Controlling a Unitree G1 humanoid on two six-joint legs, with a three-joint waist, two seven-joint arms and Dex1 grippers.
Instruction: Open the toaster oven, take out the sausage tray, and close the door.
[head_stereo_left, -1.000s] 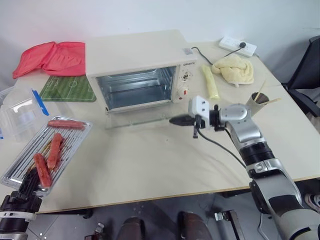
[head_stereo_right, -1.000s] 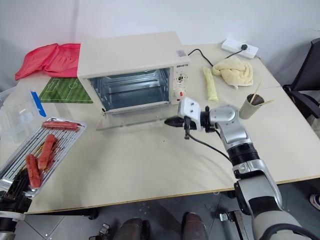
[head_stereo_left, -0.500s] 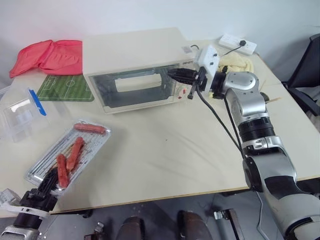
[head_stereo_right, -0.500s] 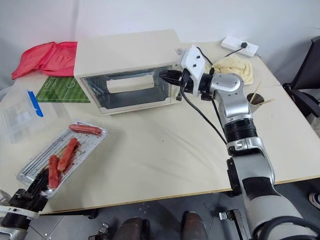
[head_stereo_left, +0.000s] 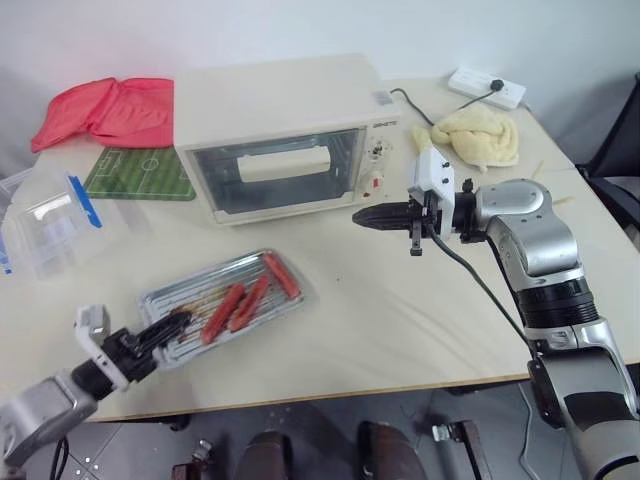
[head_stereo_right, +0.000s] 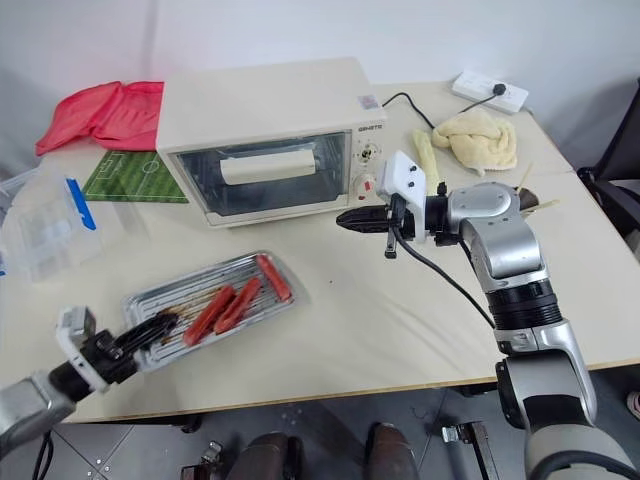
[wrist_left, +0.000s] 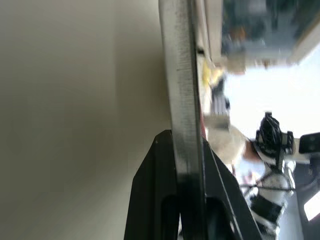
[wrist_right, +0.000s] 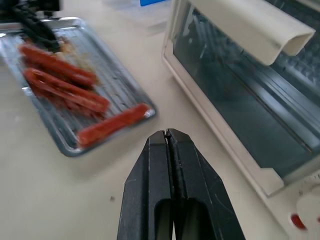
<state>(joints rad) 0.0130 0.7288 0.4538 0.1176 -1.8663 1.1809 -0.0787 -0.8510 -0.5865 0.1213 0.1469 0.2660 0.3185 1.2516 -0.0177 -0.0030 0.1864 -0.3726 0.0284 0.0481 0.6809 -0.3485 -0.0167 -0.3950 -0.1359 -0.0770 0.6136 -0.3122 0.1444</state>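
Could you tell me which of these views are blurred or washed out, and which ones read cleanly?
Left wrist view: soft throughout, background blown out to white, only the sausage tray rim between the left gripper fingers reads. Right wrist view: right gripper crisp, sausages and the door slightly soft. Eye views: evenly lit, faint shadows, mild reflection on the toaster oven glass.

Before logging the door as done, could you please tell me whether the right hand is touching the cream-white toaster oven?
Apart. In the left eye view, the shut right hand hangs over bare table, short of the cream-white toaster oven.
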